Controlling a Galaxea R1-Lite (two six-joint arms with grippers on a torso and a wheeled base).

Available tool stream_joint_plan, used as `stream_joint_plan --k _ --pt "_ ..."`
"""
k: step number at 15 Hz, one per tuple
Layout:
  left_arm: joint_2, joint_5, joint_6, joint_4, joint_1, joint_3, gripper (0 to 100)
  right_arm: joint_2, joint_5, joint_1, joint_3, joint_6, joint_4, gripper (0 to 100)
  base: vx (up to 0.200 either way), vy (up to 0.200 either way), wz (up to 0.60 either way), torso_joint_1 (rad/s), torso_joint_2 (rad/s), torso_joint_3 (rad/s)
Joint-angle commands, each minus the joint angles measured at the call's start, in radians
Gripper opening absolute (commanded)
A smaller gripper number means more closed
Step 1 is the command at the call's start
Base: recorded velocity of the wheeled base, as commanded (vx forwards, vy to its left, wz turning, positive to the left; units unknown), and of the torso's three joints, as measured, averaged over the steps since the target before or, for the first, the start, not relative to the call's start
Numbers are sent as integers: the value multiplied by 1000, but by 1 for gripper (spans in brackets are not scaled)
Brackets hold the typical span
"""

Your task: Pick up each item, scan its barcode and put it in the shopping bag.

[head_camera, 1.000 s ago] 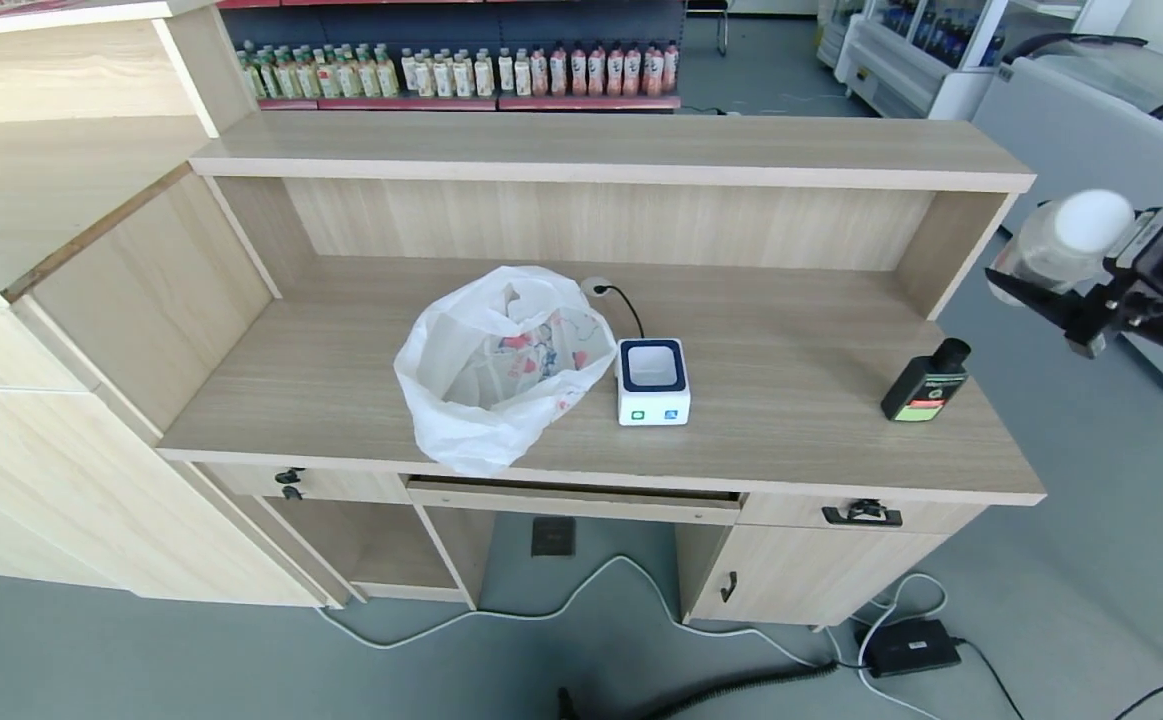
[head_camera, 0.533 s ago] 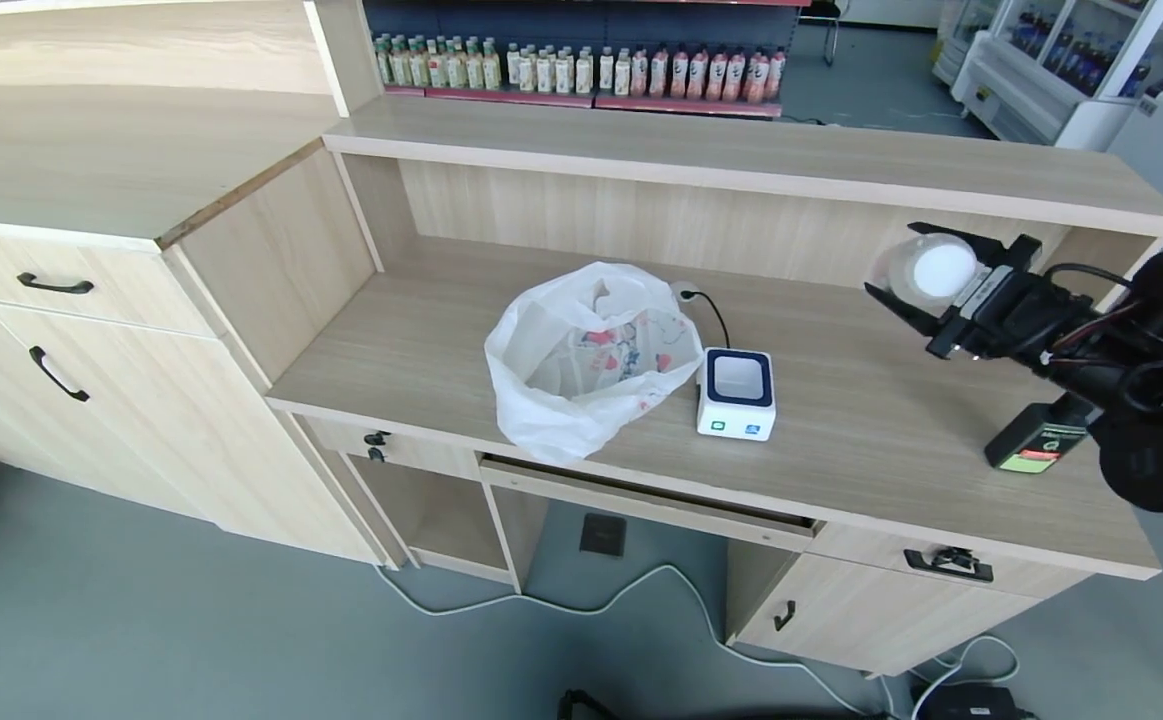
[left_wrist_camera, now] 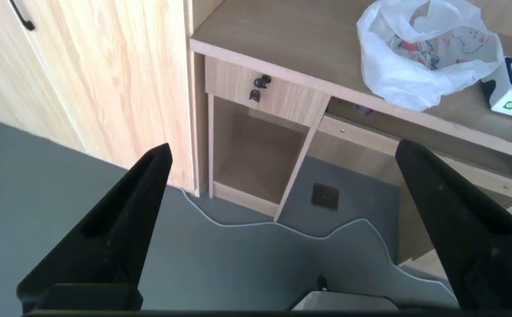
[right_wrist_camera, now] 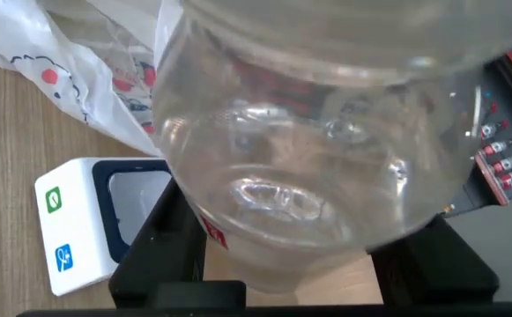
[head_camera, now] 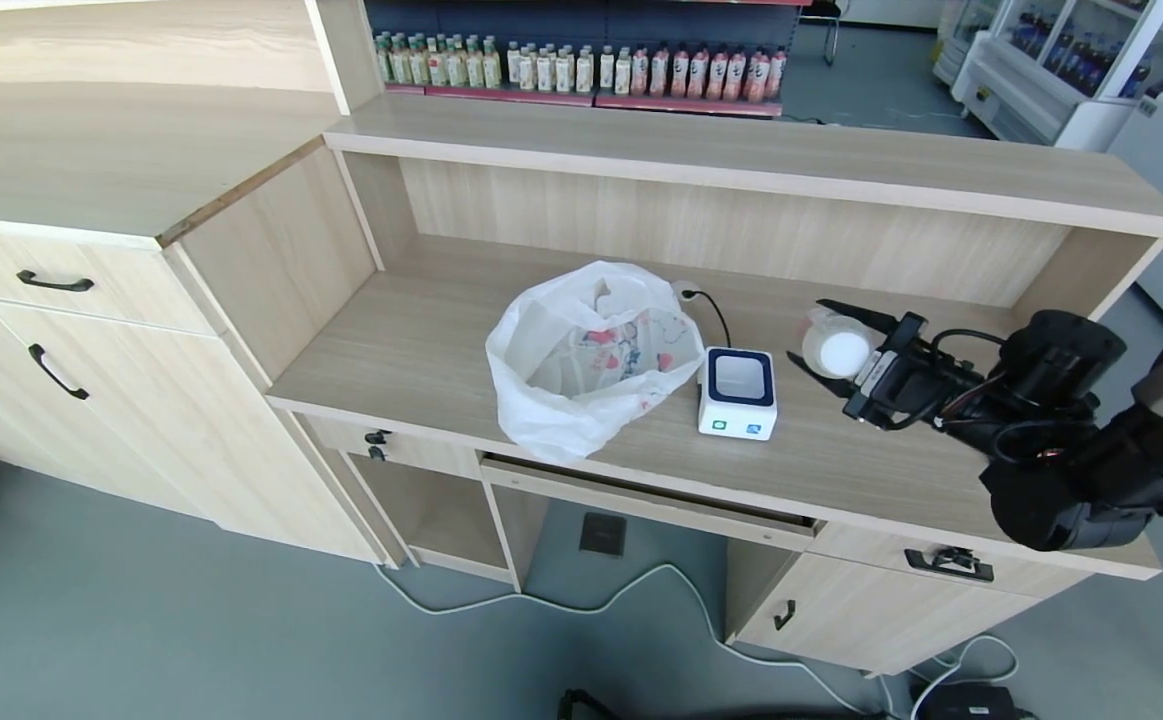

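Note:
My right gripper is shut on a clear plastic bottle with a white cap. It holds the bottle upright just above the counter, right beside the white barcode scanner. In the right wrist view the bottle sits between the black fingers, with the scanner and the bag beyond it. The white shopping bag stands open to the left of the scanner. My left gripper is open and is held above counter height in front of the counter, off to its left.
The wooden counter has a raised back shelf and drawers below. A black cable runs from the scanner to the back. A taller cabinet stands to the left. Cables lie on the floor.
The head camera shifted during the first half second. Since then my right arm has come down and leftward with the bottle, from above the counter's right end to beside the scanner.

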Motion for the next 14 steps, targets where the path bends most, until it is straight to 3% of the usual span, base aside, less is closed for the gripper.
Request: stream_joint_plan --k 1,14 --pt "0 1 1 -1 0 0 100 35 1 12 4 -7 -3 0 0 0 0 0 0 0" --pt "0 1 -1 -1 0 0 100 171 41 46 -173 -1 -70 0 0 0 0 0 0 0"
